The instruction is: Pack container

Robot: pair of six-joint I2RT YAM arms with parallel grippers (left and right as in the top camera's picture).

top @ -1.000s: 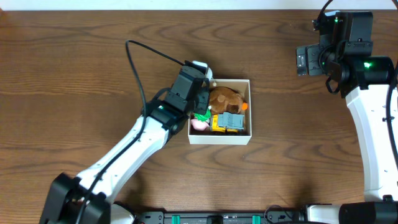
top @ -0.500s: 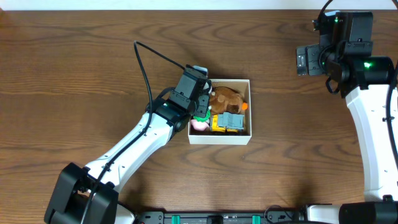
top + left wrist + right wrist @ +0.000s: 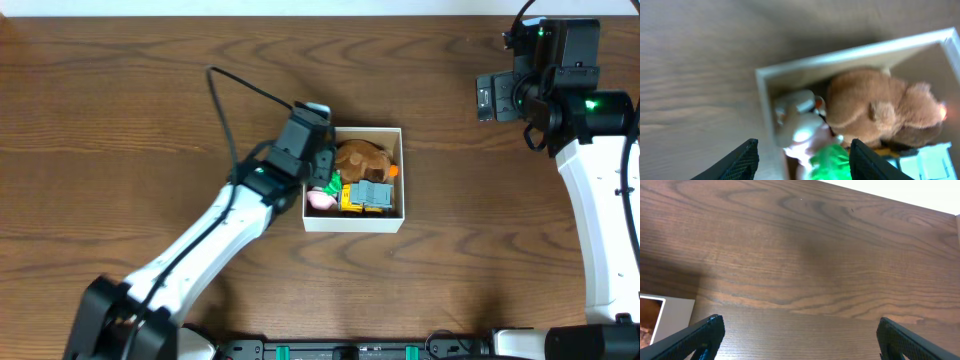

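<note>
Wooden table [image 3: 120,120], white box [image 3: 352,221] of toys [image 3: 362,157] at centre. Left gripper [image 3: 804,151] hovers spread, empty, over its left edge; right gripper [image 3: 800,327], also spread, waits well apart. Packing looks finished; next, lift clear.

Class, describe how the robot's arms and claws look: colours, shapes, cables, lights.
The left arm and right arm have white links and black joint housings with green lights. A thin black cable loops off the left wrist. The left claw and right claw have black fingers.
</note>
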